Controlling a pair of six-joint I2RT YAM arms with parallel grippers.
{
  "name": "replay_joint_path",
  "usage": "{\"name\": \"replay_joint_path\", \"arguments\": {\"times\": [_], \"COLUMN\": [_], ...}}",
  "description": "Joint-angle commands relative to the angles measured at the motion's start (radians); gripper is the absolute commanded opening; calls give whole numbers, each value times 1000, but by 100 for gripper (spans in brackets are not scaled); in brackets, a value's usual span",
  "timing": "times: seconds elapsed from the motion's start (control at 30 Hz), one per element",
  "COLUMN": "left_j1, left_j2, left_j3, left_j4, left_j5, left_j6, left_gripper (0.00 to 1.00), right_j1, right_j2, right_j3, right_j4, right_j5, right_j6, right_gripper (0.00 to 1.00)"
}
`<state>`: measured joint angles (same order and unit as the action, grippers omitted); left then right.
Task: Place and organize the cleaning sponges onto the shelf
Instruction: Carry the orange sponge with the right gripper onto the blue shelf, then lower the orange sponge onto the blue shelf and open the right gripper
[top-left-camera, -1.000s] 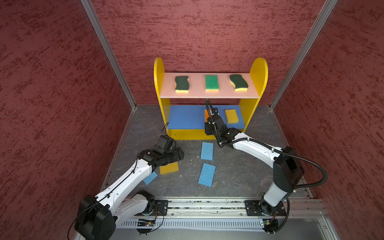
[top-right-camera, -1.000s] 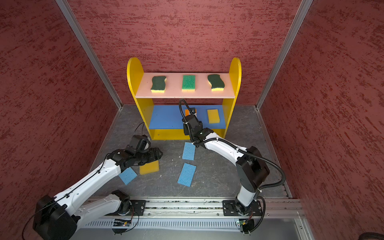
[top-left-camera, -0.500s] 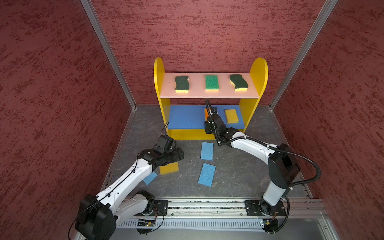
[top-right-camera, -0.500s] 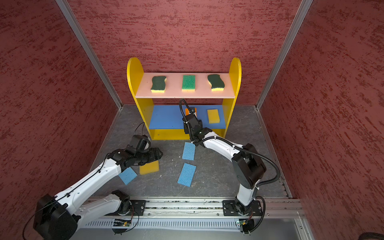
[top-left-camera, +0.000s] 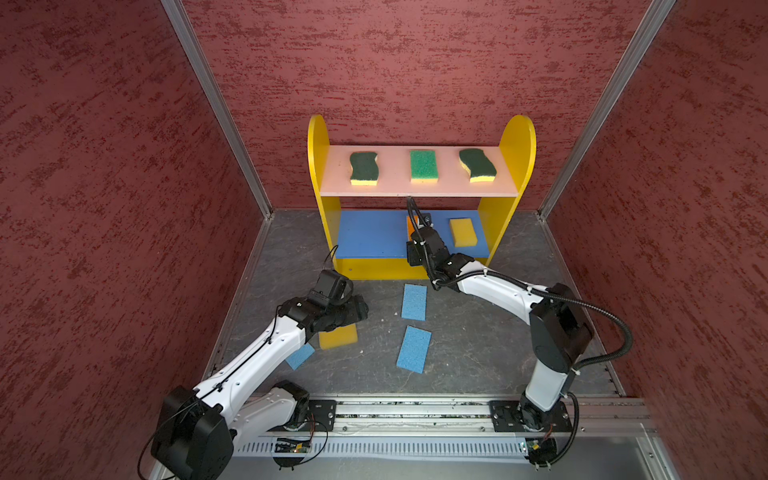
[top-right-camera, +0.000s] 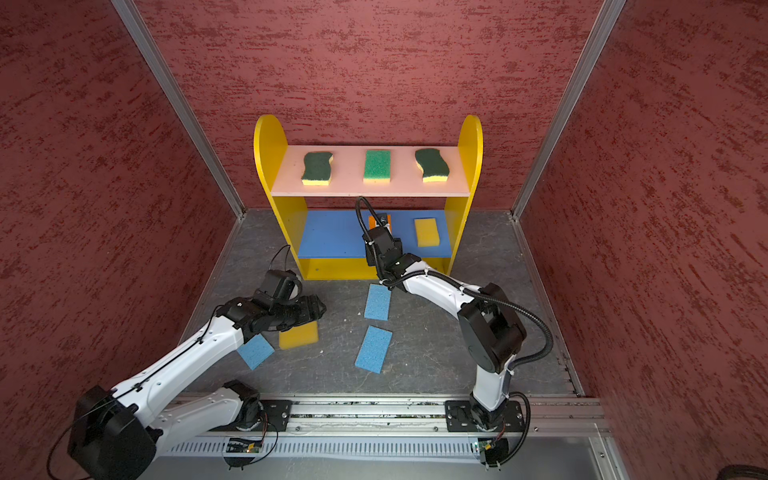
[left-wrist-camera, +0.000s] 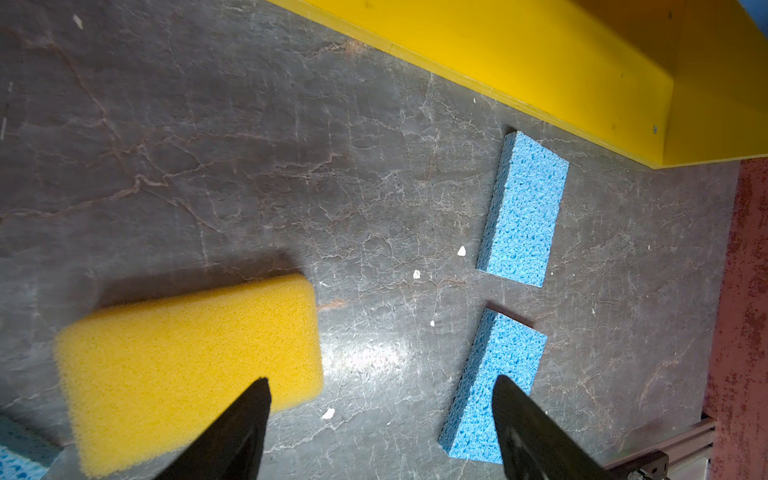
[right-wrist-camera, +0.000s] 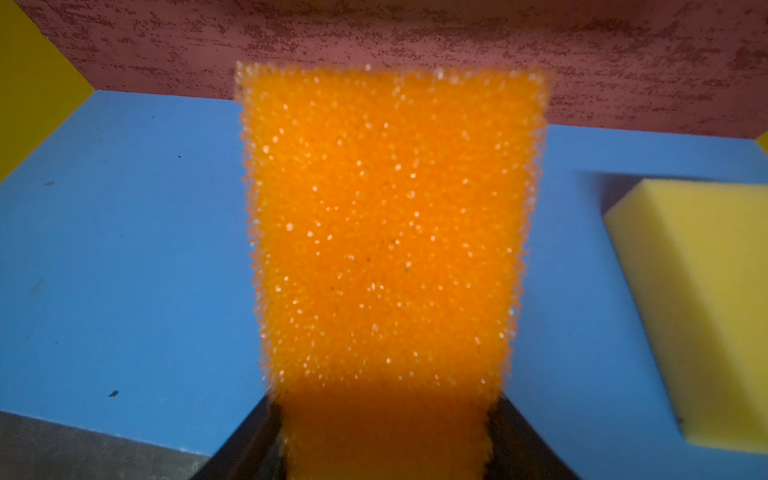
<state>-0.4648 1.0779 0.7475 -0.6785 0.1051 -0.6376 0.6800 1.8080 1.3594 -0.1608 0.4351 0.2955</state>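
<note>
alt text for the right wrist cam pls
An orange sponge, held by the right gripper, fills the view over the shelf's blue middle board. A thick yellow sponge lies on that board beside it, with the red wall behind.

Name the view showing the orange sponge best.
Right wrist view: the orange sponge fills it, held in the jaws. Both top views show only a sliver; left wrist view shows none.
</note>
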Motion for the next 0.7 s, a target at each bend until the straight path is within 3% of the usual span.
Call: {"name": "replay_joint_path", "arguments": {"times": [0.0,0.67], "left_j1": [6,10], "left_j2": [6,39], "left_j3": [21,28], "left_j4": [25,34], "left_j5": [7,11], "left_j6": [15,20], "left_gripper": [84,84], "right_j1": [-11,-25], "right_j2": [25,80], "right_j3": [44,73], "right_j4": [39,27], "right_j5": [34,39], "right_j6": [-7,28], "right_gripper": [64,67]}}
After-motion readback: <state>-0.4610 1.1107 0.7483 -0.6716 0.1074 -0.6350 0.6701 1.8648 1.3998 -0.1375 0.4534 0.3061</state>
